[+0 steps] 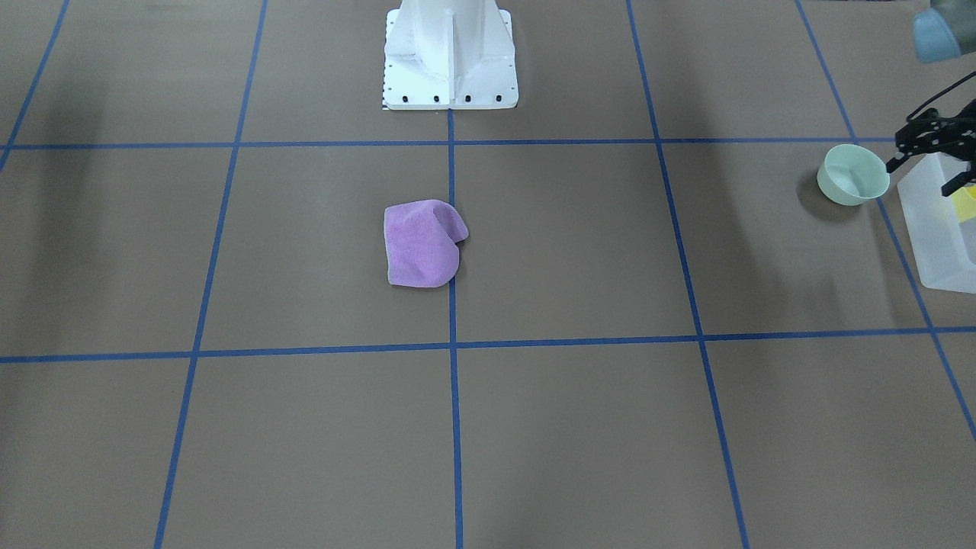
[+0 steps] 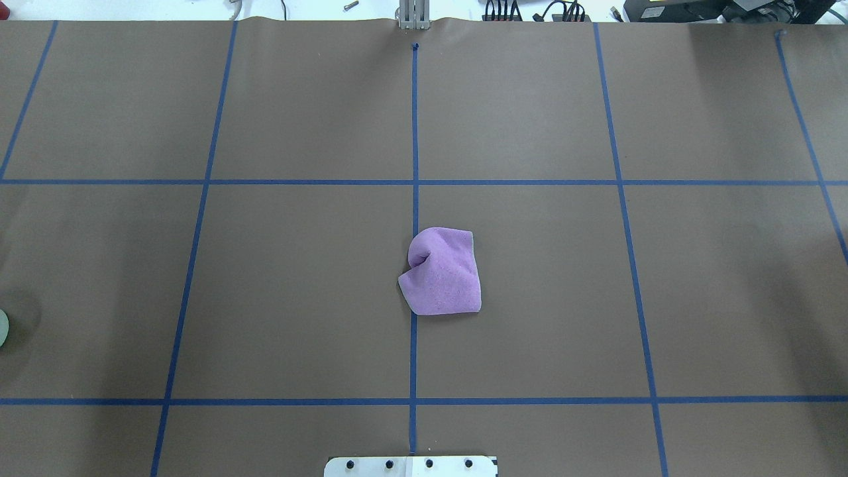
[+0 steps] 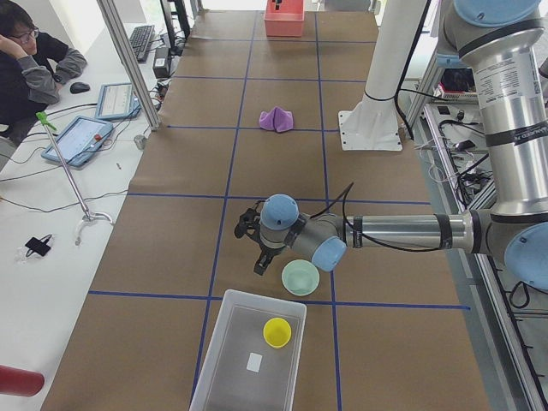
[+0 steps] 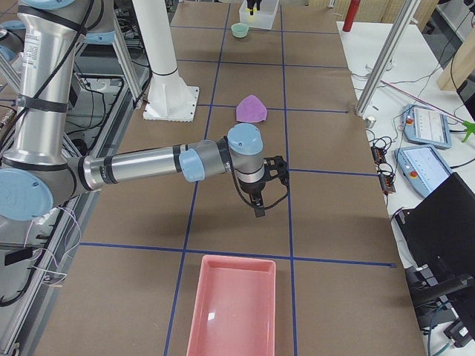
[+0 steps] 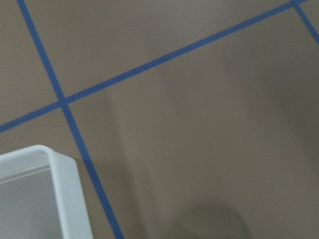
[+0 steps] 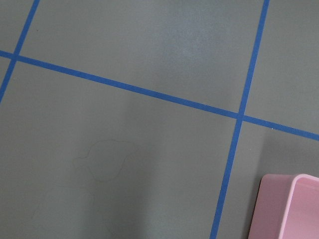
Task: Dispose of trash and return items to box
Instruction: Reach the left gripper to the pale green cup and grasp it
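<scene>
Even bright lighting, soft faint shadows, wrist views slightly blurred.

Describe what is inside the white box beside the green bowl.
A yellow cup sits in the box, with a small white slip on its floor. The box's near end is cut off, so unseen.

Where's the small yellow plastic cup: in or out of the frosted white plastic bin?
In. The yellow cup stands upright inside the bin; the mint-green plastic bowl sits outside it.
</scene>
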Robot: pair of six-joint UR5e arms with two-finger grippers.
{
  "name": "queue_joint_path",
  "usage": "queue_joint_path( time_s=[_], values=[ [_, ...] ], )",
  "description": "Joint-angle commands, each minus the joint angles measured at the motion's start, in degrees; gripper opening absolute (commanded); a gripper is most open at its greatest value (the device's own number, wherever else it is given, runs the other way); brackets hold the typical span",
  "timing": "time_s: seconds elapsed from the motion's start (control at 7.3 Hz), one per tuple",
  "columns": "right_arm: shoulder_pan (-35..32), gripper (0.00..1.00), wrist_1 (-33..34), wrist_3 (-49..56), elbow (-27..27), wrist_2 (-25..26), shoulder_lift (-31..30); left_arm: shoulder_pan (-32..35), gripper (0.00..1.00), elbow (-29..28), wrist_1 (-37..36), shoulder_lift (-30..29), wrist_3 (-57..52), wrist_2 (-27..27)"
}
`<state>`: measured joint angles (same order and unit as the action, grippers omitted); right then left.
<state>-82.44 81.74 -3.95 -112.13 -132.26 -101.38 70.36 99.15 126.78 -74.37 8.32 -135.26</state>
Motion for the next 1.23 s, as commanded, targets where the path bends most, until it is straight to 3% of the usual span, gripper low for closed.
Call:
queue_joint_path(
  time_s=[0.0, 0.14, 0.55, 0.82, 0.96, 1.1],
  values=[
    [0.0, 1.00, 0.0, 0.0, 0.2, 0.1, 0.0, -5.7, 0.98, -7.9, 10.0, 0.1, 2.1, 4.4],
    [0.0, 1.00, -0.1, 0.0, 0.2, 0.1, 0.1, -5.8, 0.98, -13.1, 16.5, 0.0, 2.1, 5.3],
    [0.0, 1.00, -0.1, 0.0, 0.2, 0.2, 0.1, -6.6, 0.93, -13.1, 19.8, 0.2, 0.1, 2.3],
    [0.0, 1.00, -0.1, 0.1, 0.2, 0.2, 0.1, -7.7, 0.93, -13.2, 21.1, 1.9, -11.0, 2.2],
    [0.0, 1.00, -0.1, 0.1, 0.2, 0.2, 0.1, -9.1, 0.89, -13.2, 21.2, 2.0, -11.7, 2.2],
    [0.0, 1.00, -0.1, 0.1, 0.2, 0.2, 0.1, -10.2, 0.78, -13.2, 21.2, 1.9, -11.6, 2.4]
  ],
)
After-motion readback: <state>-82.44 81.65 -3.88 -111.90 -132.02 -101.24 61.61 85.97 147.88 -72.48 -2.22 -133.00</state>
